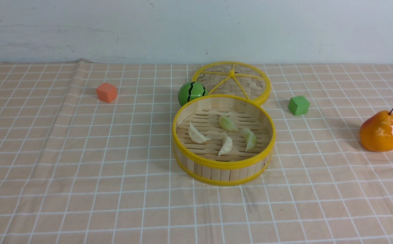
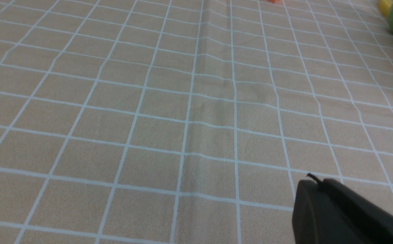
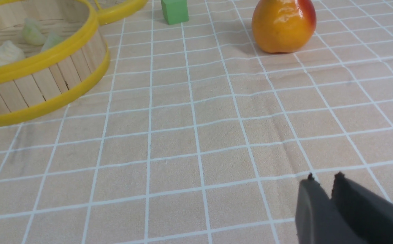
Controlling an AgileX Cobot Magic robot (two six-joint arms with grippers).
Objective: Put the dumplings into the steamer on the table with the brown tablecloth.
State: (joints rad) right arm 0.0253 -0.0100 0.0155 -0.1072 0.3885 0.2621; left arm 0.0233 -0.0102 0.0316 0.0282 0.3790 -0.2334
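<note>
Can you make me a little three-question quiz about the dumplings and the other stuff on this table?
1. How many dumplings lie in the steamer?
2. True or false: the pear sits inside the steamer.
3. Which cube is on the robot's left side: A) orange cube, B) green cube?

Key: 1. Four: two white, two green. 2. False, it stands apart on the brown tablecloth. 3. A.

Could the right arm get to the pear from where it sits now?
Probably yes. In the right wrist view only bare tablecloth lies between the right claw and the pear, which stands alone, apart from the green cube and the steamer. The claw holds nothing, its tips slightly apart.
</note>
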